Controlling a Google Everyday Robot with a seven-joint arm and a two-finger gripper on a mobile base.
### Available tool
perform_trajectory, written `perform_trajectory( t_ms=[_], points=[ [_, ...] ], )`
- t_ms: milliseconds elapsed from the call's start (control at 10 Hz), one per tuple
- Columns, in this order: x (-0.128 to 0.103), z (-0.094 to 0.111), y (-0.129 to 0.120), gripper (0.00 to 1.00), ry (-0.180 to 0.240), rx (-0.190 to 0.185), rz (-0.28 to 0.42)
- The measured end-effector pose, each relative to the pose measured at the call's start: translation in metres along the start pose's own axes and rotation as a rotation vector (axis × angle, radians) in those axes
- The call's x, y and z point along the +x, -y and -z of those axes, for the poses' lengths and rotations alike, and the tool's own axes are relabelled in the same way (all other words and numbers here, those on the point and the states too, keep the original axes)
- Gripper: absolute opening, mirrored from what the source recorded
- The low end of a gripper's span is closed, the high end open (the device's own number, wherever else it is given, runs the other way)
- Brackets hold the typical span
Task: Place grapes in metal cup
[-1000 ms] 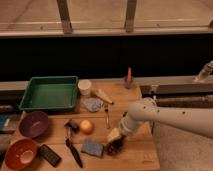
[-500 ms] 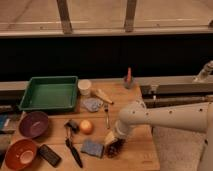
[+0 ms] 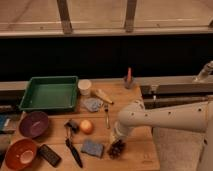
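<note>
The grapes (image 3: 116, 149), a dark bumpy bunch, lie on the wooden table near its front edge, right of a blue sponge. My gripper (image 3: 116, 138) hangs from the white arm that reaches in from the right. It sits directly over the grapes and touches or nearly touches their top. The metal cup (image 3: 73, 125) is a small dark grey cylinder standing left of the orange fruit (image 3: 86, 126), well to the left of the gripper.
A green tray (image 3: 31, 101) sits at the back left with a white cup (image 3: 85, 86) beside it. A purple bowl (image 3: 33, 123) and an orange bowl (image 3: 20, 152) are at the left. A blue sponge (image 3: 92, 148), black utensil (image 3: 74, 151) and remote (image 3: 50, 155) lie at the front.
The arm has swung a little left and lowered, bringing the gripper down onto the grapes. The objects on the table have not moved.
</note>
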Motion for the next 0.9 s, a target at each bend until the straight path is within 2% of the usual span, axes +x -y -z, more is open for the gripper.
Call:
perform_trajectory(
  t_ms=[200, 400, 700, 900],
  points=[
    [-0.001, 0.007, 0.007, 0.00, 0.027, -0.022, -0.020],
    [-0.003, 0.034, 0.020, 0.00, 0.095, -0.031, -0.039],
    [-0.008, 0.089, 0.031, 0.00, 0.208, 0.016, -0.041],
    [-0.018, 0.124, 0.051, 0.00, 0.299, 0.081, -0.067]
  ],
)
